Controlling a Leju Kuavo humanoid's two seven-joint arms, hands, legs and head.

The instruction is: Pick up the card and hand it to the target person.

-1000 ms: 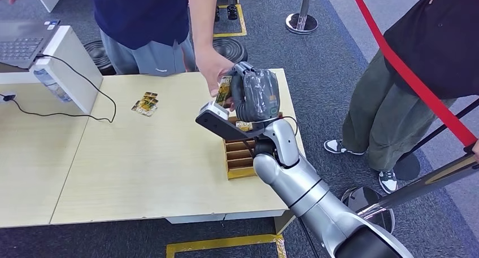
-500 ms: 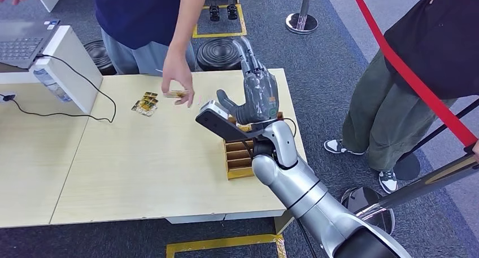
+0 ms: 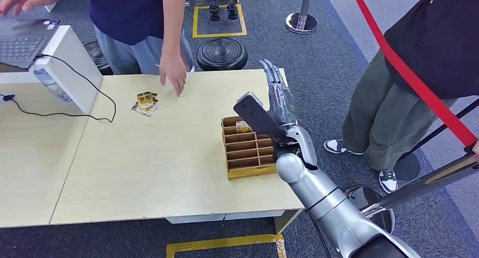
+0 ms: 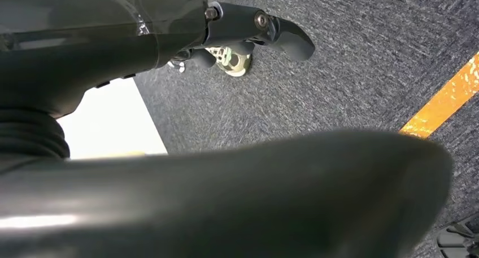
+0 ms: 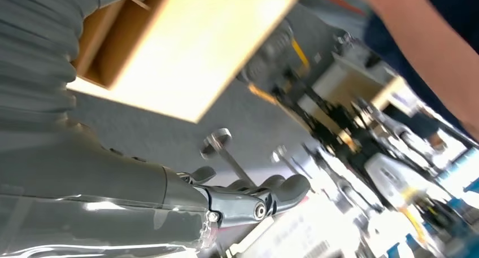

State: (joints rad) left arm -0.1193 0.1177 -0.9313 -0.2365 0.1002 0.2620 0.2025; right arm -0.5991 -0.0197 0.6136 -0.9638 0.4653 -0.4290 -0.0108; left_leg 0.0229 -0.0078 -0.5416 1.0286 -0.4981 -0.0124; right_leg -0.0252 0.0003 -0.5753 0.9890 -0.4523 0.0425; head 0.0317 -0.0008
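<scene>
My right hand (image 3: pixel 277 97) is raised over the far right edge of the tabletop (image 3: pixel 141 167), fingers straight and spread, holding nothing; just above the wooden divider tray (image 3: pixel 248 151), not touching it; tray sits at the tabletop's right edge, split into slim compartments; far end compartment holds one card (image 3: pixel 243 124), the other slots show bare wood; more cards in a small loose pile (image 3: pixel 145 103) on the far side of the tabletop, well apart from the tray; a person's hand (image 3: pixel 173 73) hangs just beside that pile, fingers down, can't tell if it touches anything; my left hand (image 4: pixel 248 29) hangs over grey carpet, fingers nearly straight with nothing in them; laptop (image 3: pixel 22 40) on a white box at far left, black cable trailing onto the tabletop.
</scene>
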